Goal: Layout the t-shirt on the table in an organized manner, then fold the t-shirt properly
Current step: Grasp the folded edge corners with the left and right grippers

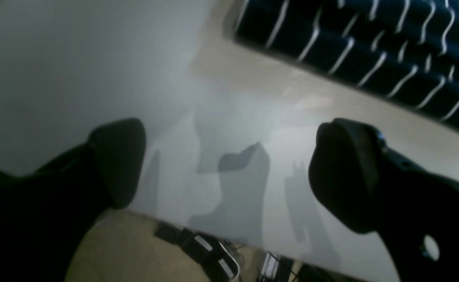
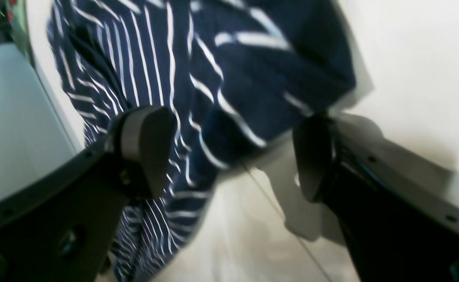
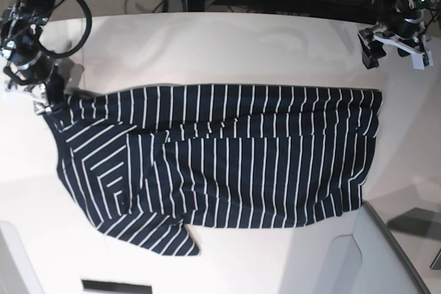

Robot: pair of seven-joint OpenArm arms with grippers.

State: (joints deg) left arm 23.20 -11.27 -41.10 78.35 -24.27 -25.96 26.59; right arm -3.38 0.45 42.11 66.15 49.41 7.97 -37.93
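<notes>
So the t-shirt (image 3: 227, 156) lies spread on the counter (image 3: 207, 46), soft and floppy; grab at the hem corners. Left gripper (image 1: 229, 172) gapes wide over bare counter, right gripper (image 2: 233, 152) is spread over a corner, nothing held.

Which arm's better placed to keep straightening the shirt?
Right. Its gripper is open at the t-shirt corner, fabric between the jaws in the wrist view. The left gripper hangs open over bare table, clear of the shirt.

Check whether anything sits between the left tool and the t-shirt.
Nothing visible does. The left tool hangs open above bare table, apart from the t-shirt, whose nearest edge lies just beyond it with only white tabletop between.
</notes>
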